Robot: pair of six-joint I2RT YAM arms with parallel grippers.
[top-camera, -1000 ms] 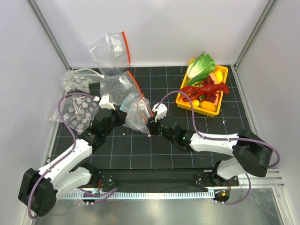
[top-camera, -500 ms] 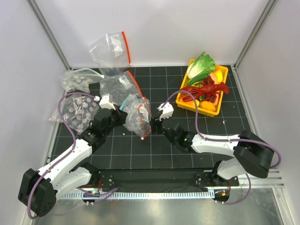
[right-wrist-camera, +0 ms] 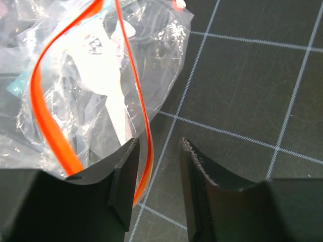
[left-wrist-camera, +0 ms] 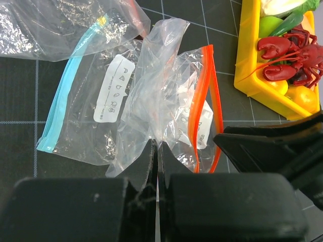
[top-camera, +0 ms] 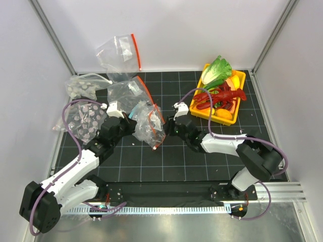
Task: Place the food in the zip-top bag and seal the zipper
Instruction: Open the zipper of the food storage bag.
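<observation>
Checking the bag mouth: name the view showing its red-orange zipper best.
Right wrist: the zipper is close up, its two tracks bowed apart. Left wrist shows most of its length, smaller; top view shows only a thin line.

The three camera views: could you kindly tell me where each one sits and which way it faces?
Top external: above, behind the bases, looking down at the table; left arm and right arm show.
Left wrist: looks along its fingers, pinching the bag.
Right wrist: looks down past its parted fingers at the bag's zipper.
All three share the bag.
</observation>
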